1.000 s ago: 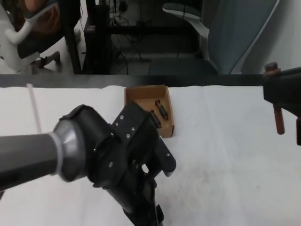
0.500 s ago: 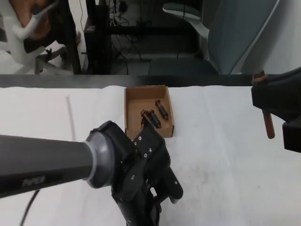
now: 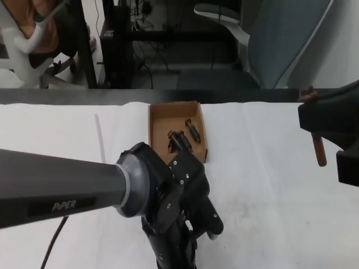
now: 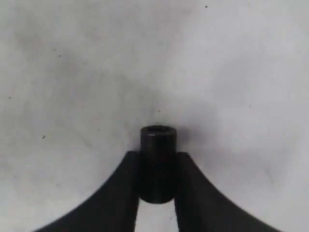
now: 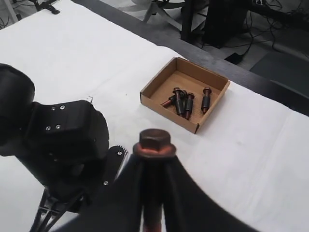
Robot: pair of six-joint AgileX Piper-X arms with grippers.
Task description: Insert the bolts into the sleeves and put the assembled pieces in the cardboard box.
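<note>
While left claw (image 4: 158, 160), edged rightward, grips sleeve (image 4: 158, 144) | right claw (image 5: 154, 166) grips bolt (image 5: 154, 142), barely shifted

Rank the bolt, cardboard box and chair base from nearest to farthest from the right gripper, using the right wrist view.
1. Bolt, clamped in the right gripper.
2. Cardboard box, ahead on the bench.
3. Chair base, on the floor beyond the bench.

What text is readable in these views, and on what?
Left arm: one short white word on its grey tube, a maker's mark, not read off here.
Box, bolt, sleeve: no print to be seen.
</note>
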